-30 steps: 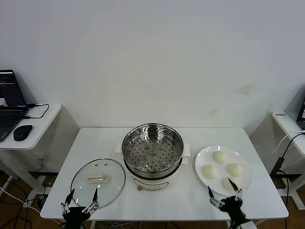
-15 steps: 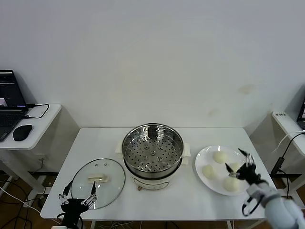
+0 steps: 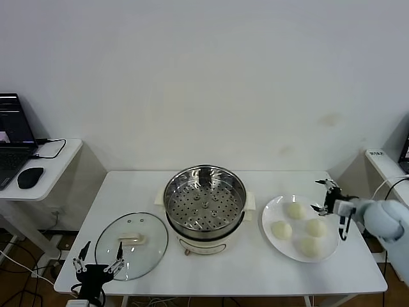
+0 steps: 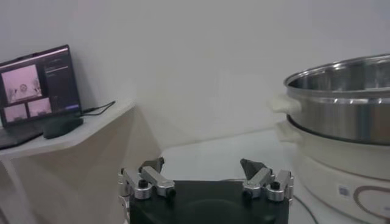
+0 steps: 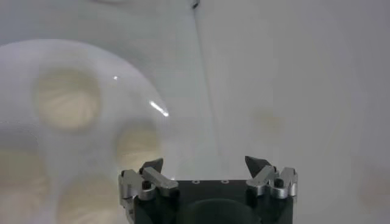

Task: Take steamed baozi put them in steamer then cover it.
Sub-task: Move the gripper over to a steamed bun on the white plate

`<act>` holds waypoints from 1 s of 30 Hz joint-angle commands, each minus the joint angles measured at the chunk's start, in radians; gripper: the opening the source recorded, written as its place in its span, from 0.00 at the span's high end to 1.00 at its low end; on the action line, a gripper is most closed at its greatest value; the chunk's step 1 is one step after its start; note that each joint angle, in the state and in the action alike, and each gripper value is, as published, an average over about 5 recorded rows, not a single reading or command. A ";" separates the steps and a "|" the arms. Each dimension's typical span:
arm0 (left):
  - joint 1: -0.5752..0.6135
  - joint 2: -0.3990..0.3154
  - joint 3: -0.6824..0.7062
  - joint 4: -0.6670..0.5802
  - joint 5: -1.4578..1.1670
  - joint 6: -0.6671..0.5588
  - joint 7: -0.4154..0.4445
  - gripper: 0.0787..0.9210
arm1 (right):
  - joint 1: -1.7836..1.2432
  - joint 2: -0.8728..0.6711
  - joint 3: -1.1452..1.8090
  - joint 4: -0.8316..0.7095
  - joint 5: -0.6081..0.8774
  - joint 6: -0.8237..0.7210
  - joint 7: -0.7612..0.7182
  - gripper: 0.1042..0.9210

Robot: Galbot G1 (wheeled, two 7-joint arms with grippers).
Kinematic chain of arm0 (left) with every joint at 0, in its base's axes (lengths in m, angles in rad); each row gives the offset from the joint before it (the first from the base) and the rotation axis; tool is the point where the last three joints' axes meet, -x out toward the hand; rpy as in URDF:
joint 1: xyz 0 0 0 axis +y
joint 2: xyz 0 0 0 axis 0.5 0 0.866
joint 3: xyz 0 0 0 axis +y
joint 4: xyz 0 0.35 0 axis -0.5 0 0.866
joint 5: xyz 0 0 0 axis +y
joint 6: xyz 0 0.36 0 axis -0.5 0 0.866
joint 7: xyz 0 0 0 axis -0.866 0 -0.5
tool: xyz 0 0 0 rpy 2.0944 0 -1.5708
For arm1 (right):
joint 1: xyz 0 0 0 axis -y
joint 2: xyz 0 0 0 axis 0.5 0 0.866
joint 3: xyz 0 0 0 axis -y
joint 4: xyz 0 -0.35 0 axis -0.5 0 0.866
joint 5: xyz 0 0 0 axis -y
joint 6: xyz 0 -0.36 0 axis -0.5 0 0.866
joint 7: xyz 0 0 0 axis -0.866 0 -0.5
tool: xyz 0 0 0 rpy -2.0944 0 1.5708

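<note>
White desk (image 3: 147, 185) w/ steamer (image 3: 204, 208) at centre: shiny steel pot, perforated tray inside, on cream base, nothing in it yet. Cover (image 3: 131, 245) lies flat on desk to left of steamer, nearer the front edge, glass w/ cream handle up, just beside the steamer base. White plate (image 3: 271, 211) sits right of steamer w/ four steamed baozi (image 3: 296, 210) on it, 1 far, 2 in the middle, 1 near, close together.

Right gripper (image 3: 326, 196) hovers over far-right rim of plate, just beside the rightmost bun, jaws released & wide, holding nothing. In right wrist view, right gripper (image 5: 207, 173) looks down on plate edge, buns blurred off to one side, bare desk between the jaws.

Left gripper (image 3: 97, 264) well above near-left edge of desk, just near side of cover, jaws released, empty. Left wrist view: left gripper (image 4: 206, 176) faces along desk, steamer (image 4: 341, 122) in side view.

Side desk (image 3: 61, 157) far left w/ laptop (image 3: 13, 137) & mouse (image 3: 30, 177).
</note>
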 commanded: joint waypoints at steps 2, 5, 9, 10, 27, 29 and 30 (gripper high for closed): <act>-0.009 0.006 -0.011 0.012 0.011 0.007 -0.002 0.12 | 0.524 -0.005 -0.581 -0.243 0.137 -0.022 -0.254 0.12; -0.012 0.008 -0.014 0.016 0.010 0.007 -0.001 0.12 | 0.563 0.053 -0.628 -0.298 0.142 -0.016 -0.264 0.12; -0.015 0.015 -0.021 0.016 0.007 0.011 0.002 0.12 | 0.583 0.117 -0.674 -0.348 0.120 -0.011 -0.264 0.12; -0.017 0.016 -0.023 0.015 0.006 0.012 0.003 0.12 | 0.583 0.131 -0.682 -0.358 0.109 -0.009 -0.263 0.12; -0.013 0.018 -0.038 0.015 0.004 0.013 0.004 0.12 | 0.536 0.263 -0.662 -0.501 0.016 0.010 -0.226 0.13; -0.014 0.018 -0.039 0.017 0.004 0.013 0.004 0.12 | 0.533 0.273 -0.659 -0.511 0.010 0.009 -0.227 0.15; -0.015 0.018 -0.039 0.017 0.004 0.013 0.004 0.12 | 0.532 0.277 -0.658 -0.516 0.007 0.008 -0.227 0.16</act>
